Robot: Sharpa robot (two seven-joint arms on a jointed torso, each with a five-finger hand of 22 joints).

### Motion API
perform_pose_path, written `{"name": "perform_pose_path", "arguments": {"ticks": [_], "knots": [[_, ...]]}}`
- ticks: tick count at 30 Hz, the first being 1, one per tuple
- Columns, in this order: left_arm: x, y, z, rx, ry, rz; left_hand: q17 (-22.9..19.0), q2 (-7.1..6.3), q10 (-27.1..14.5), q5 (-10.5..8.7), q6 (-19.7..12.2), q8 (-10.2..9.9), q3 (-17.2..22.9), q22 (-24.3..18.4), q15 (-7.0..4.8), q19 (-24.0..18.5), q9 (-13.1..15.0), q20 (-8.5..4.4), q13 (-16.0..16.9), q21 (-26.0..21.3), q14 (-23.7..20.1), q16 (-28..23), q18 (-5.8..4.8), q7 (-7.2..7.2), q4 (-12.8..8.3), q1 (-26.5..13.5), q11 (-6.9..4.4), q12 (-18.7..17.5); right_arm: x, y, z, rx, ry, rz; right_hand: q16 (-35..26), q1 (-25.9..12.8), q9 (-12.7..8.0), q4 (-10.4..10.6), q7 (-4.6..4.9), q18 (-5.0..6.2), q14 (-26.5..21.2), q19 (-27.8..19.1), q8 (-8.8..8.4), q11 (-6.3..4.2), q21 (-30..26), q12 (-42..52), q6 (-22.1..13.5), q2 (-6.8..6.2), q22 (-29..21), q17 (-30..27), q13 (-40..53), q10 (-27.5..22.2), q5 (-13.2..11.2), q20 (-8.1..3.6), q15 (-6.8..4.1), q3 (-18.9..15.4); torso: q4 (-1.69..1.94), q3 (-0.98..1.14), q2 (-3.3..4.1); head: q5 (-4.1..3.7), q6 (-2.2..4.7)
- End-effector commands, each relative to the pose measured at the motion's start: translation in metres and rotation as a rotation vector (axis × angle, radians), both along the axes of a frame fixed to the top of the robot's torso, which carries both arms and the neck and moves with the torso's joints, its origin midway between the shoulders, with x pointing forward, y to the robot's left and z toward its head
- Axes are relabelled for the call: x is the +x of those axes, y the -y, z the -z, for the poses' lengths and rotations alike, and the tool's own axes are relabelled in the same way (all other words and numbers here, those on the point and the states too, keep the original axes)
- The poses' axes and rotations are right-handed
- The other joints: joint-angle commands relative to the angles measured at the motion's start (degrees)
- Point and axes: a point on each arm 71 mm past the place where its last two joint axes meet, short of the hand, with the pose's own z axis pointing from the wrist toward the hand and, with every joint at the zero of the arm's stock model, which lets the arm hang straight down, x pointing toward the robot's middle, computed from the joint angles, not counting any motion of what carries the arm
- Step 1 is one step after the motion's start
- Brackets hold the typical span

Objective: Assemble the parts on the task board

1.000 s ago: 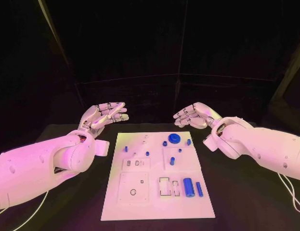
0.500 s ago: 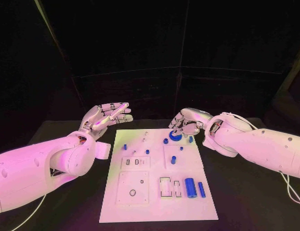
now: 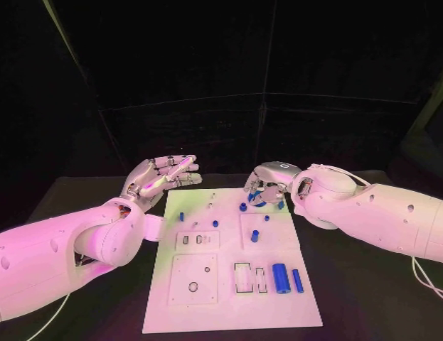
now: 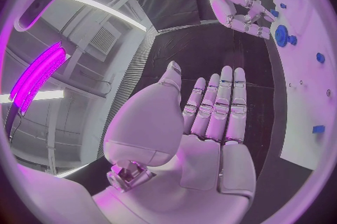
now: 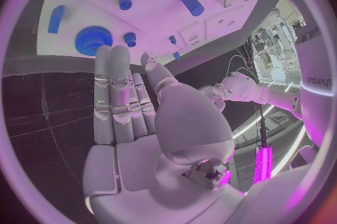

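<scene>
Black table (image 3: 365, 284): lying under everything, dark and bare along its right side.

White board (image 3: 232, 256): lying flat in the middle of the table, long side running away from the robot. Rectangular cut-outs are showing in its near half.

Left hand (image 3: 160, 174): hovering off the board's far left corner, above the table, palm facing sideways. Its fingers are lying straight, side by side and spread slightly, holding nothing; the left wrist view (image 4: 210, 117) is showing the same flat, empty palm.

Right hand (image 3: 267, 186): hanging over the board's far right corner, fingers pointing down toward the parts there. In the right wrist view (image 5: 130, 100) the fingers are reaching out straight and close together with the thumb set apart, their tips just beside the gear, and nothing is sitting between them. Whether a fingertip is touching the gear, I cannot tell.

Blue gear (image 5: 92, 40): a toothed wheel lying flat on the board's far right corner, beneath the right hand.

Large blue cylinder (image 3: 279, 275): lying on its side in the board's near right part.

Slim blue bar (image 3: 297, 280): lying just beside the cylinder, on its right.

Small blue pegs (image 3: 254, 236): standing scattered across the board's middle and far half.
</scene>
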Motion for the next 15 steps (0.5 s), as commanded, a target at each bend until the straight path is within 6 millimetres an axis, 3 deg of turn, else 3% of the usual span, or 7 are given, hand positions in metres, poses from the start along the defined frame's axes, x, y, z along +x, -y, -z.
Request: {"name": "perform_pose_path", "arguments": {"ticks": [1,5,9,15], "knots": [[0.0,0.004,-0.003,0.002,0.016,0.03,-0.08,0.01,0.31,0.06,0.29,-0.28,0.02,-0.11,0.25,0.4,-0.07,-0.11,-0.07,-0.25,-0.01,-0.44,0.28,2.5,-0.33,0.67,0.08,-0.32,0.002,-0.003,0.0,-0.074,0.01,0.007,2.85,-0.34,0.07,-0.04,-0.06,0.66,1.57,-0.6,-0.16,0.08,1.37,0.04,-0.39,-0.48,0.83,2.7,0.08,-0.81,-0.2,0.08,0.4,0.67,-0.13,-0.02,0.36,-0.02,0.0],[0.001,0.003,-0.004,0.006,0.017,0.028,-0.09,0.02,0.29,0.06,0.28,-0.32,-0.01,-0.14,0.26,0.43,-0.08,-0.1,-0.07,-0.28,-0.01,-0.5,0.28,2.5,-0.37,0.69,0.08,-0.38,0.005,-0.007,0.001,-0.084,0.007,0.007,6.85,-0.39,0.07,-0.02,-0.09,0.69,1.6,-0.77,-0.16,0.09,2.73,0.17,-0.49,-0.48,1.64,6.69,0.11,-1.04,-0.31,0.15,0.41,1.18,-0.06,0.04,0.28,-0.03,-0.1],[0.002,0.002,-0.004,0.009,0.018,0.026,-0.09,0.02,0.28,0.06,0.28,-0.33,-0.02,-0.15,0.27,0.43,-0.08,-0.1,-0.07,-0.29,-0.02,-0.52,0.28,2.49,-0.38,0.68,0.09,-0.4,0.007,-0.01,0.002,-0.092,0.001,0.004,10.05,-0.49,0.07,-0.02,-0.13,0.7,1.48,-0.92,-0.16,0.08,3.98,0.25,-0.59,-0.5,2.37,9.83,0.13,-1.24,-0.42,0.21,0.4,1.7,0.13,-0.08,0.42,-0.04,-0.47],[0.002,0.002,-0.007,0.01,0.022,0.024,-0.1,0.01,0.26,0.06,0.28,-0.35,-0.06,-0.17,0.27,0.46,-0.08,-0.1,-0.07,-0.31,-0.02,-0.56,0.28,2.49,-0.39,0.66,0.09,-0.44,0.009,-0.018,0.003,-0.105,-0.014,-0.008,15.64,-0.74,0.1,0.0,-0.31,0.69,1.6,-1.15,-0.1,0.04,5.94,0.48,-0.44,-0.43,3.51,15.35,0.15,-1.25,-0.56,0.33,0.34,2.73,0.1,-0.19,0.48,0.12,-0.97]]}}
